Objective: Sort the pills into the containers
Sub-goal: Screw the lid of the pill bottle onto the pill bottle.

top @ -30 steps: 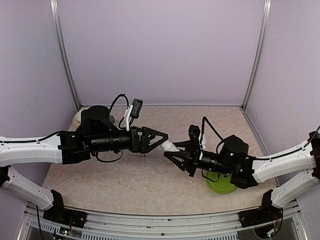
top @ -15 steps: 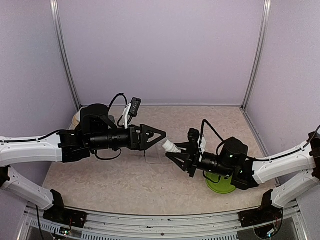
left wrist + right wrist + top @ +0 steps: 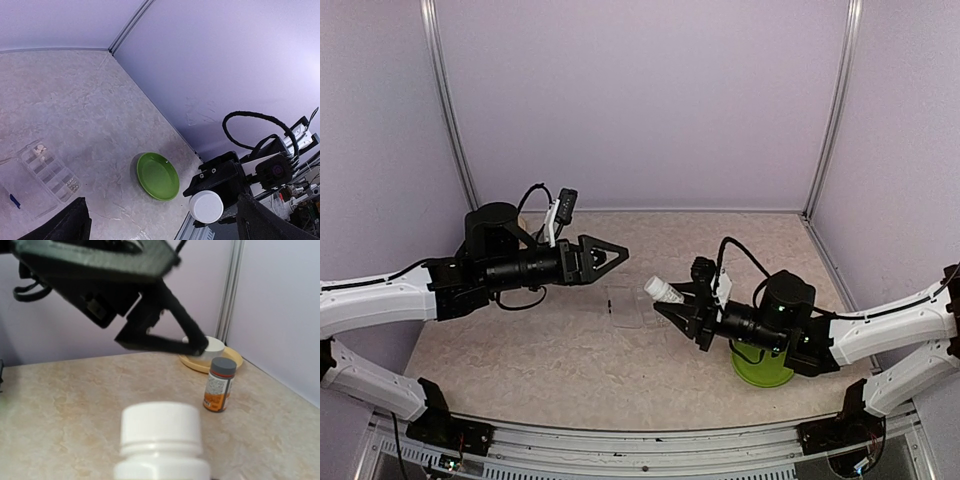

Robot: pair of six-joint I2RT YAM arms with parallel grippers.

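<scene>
The clear compartment box (image 3: pixel 625 307) lies flat at mid-table. In the left wrist view this box (image 3: pixel 42 170) holds whitish pills (image 3: pixel 40 148) in one cell and more pills (image 3: pixel 72 185) in another. My right gripper (image 3: pixel 672 300) is shut on a small white bottle (image 3: pixel 663 291), tilted, cap on, just right of the box. The bottle (image 3: pixel 160 440) shows at the bottom middle of the right wrist view. My left gripper (image 3: pixel 607 254) hangs open and empty above the table, left of the box, its fingers (image 3: pixel 70 222) wide apart.
A green plate (image 3: pixel 760 366) sits under the right arm, seen too as the plate (image 3: pixel 158 176) in the left wrist view. A grey-capped orange-labelled bottle (image 3: pixel 219 385) stands near a yellow dish (image 3: pixel 231 360) holding a white bowl. Walls enclose the table.
My left gripper, which reached around the white bottle's cap, has pulled back to the left, still open. The right gripper with the bottle has stayed nearly in place.
</scene>
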